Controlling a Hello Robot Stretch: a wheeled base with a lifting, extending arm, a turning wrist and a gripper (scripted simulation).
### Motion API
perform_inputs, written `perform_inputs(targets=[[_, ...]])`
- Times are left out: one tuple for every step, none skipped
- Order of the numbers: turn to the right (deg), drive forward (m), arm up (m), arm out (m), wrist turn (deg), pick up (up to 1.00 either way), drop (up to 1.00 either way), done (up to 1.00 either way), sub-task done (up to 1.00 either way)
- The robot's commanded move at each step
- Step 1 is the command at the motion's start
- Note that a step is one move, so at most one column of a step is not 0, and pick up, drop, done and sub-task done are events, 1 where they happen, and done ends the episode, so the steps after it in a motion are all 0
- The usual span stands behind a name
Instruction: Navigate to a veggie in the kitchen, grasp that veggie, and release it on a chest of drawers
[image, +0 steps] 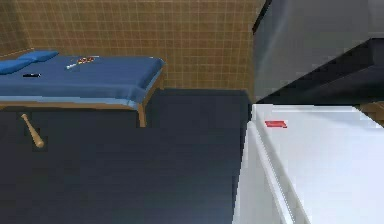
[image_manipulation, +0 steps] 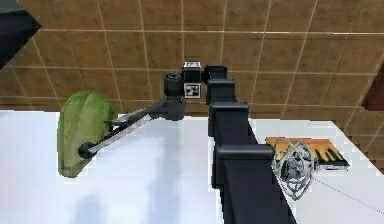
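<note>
The only markings are black patterns on the 2 white squares (image_manipulation: 191, 79) at the arm's (image_manipulation: 232, 135) far end, and they spell nothing readable; a small red tag-like piece (image: 275, 124) on the white flat-topped unit (image: 330, 165) at the forward view's right is too small to read. In the arm side view, the gripper (image_manipulation: 85, 152) reaches left from its dark body, and its 2 thin fingers (image_manipulation: 125, 127) slant down into a green leafy veggie (image_manipulation: 80, 125). This is a long head, rounded at the top and narrower at its lower end. Whether the fingers are apart or together cannot be told. Neither can it be told whether the gripper holds the veggie, since the head's lower end lies over the smooth white counter (image_manipulation: 160, 190) and may be resting there. Behind the counter is a wall of glossy brown square tiles (image_manipulation: 300, 40). At the arm side view's right, a tangle of grey wire-like loops (image_manipulation: 293, 165) lies on the counter against a flat orange and dark object (image_manipulation: 328, 152). In the forward view, a bed (image: 100, 80) with a blue cover and a pale wooden frame stands at the left on a dark floor (image: 150, 160). A light wooden bat (image: 35, 132) lies just beside the bed.
</note>
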Motion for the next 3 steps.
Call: perform_inputs(targets=[[0.0,0.00,0.00,0.00,42.0,0.00,0.00,0.00,0.00],[0.0,0.00,-0.12,0.00,0.0,0.00,0.00,0.00,0.00],[0.0,0.00,0.00,0.00,0.0,0.00,1.00,0.00,0.00]])
